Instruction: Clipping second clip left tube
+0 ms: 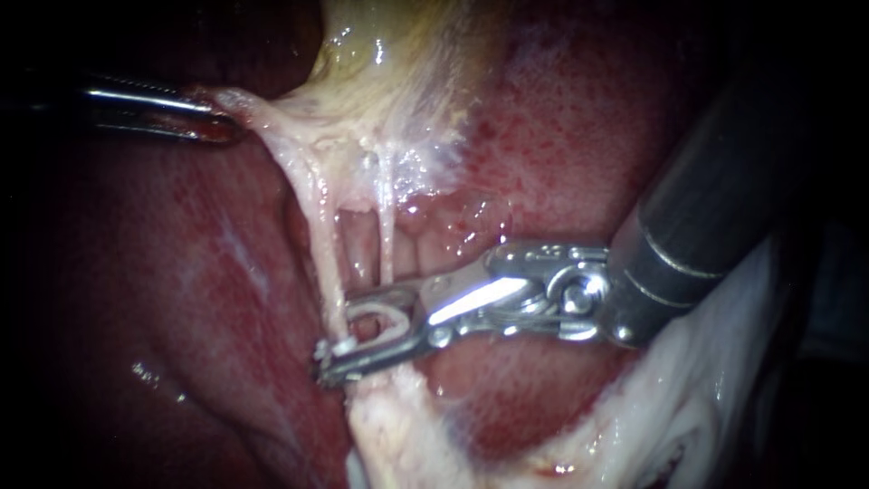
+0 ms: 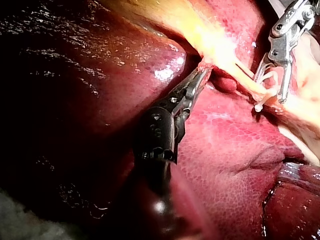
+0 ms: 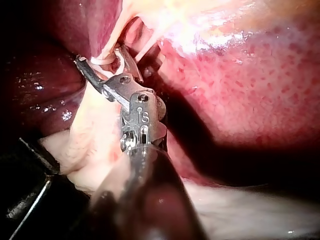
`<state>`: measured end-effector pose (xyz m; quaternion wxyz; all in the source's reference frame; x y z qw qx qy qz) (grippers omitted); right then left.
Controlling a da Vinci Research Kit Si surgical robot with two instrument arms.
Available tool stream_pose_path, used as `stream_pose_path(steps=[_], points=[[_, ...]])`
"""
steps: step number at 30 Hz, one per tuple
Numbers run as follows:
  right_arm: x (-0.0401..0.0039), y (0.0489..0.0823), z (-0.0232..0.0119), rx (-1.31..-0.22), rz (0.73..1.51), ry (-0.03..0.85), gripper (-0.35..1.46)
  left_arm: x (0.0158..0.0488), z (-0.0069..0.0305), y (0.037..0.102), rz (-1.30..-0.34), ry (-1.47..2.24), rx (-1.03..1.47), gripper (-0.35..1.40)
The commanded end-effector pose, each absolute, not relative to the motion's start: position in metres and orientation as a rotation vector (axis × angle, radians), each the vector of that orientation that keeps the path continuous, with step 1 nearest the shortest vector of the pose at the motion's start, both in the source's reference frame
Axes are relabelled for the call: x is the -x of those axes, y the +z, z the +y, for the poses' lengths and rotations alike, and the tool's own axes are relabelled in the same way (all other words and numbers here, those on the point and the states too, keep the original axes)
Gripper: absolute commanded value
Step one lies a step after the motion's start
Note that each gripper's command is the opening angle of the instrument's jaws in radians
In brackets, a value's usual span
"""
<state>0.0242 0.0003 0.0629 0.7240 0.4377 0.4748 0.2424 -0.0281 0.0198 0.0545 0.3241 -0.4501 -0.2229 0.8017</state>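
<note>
Straddling the left tube (image 1: 328,263) near its lower end, the right instrument (image 1: 337,342) reaches in from the right, its shaft slanting down from the upper right. Its jaws stand apart, one on each side of the tube. A white clip (image 1: 385,317) sits between them and touches both. The clip's curved back shows as a loop just behind the tube, and its tip shows at the tube's far side. A gap shows inside the loop, so the clip is not pressed flat. In the right wrist view the tube likewise crosses between this instrument's jaws, with the white clip around it.

The left tube runs from the gallbladder (image 1: 389,72) down to pale tissue below the jaws. The right tube (image 1: 386,226), thinner, hangs just beside it and apart from it, outside the clip. It runs down to the upper jaw, and I cannot tell whether it touches it.

The left instrument (image 1: 222,122) enters from the left. Its jaws are closed on a pale flap (image 1: 262,113) at the gallbladder's left edge, and the flap is stretched taut toward them. In the left wrist view the left instrument (image 2: 199,77) has its jaws together on the flap, with the right instrument (image 2: 272,90) ahead of it and to one side, at the tube.

Red liver (image 1: 561,136) lies behind and around both tubes.
</note>
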Motion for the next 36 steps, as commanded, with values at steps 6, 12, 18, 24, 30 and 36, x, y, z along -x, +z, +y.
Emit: stream_pose_path(steps=[6,12,18,24,30,36], points=[[-0.0238,0.0627,0.0005,-0.994,1.027,0.573,0.48,0.0282,0.0198,0.0545,-0.585,2.103,1.180,-0.35],[-0.0227,0.0620,0.0010,-1.025,0.986,0.614,0.47,0.0281,0.0198,0.0545,-0.585,2.103,1.181,-0.35],[-0.0222,0.0614,0.0019,-1.044,0.973,0.635,0.49,0.0281,0.0198,0.0545,-0.585,2.103,1.181,-0.35],[-0.0223,0.0615,0.0018,-1.052,0.969,0.634,0.50,0.0281,0.0198,0.0545,-0.584,2.103,1.181,-0.35],[-0.0234,0.0622,0.0009,-1.059,0.983,0.642,0.50,0.0282,0.0198,0.0545,-0.584,2.103,1.180,-0.35],[-0.0246,0.0623,0.0007,-1.087,1.062,0.649,0.50,0.0283,0.0198,0.0546,-0.583,2.102,1.180,-0.35]])
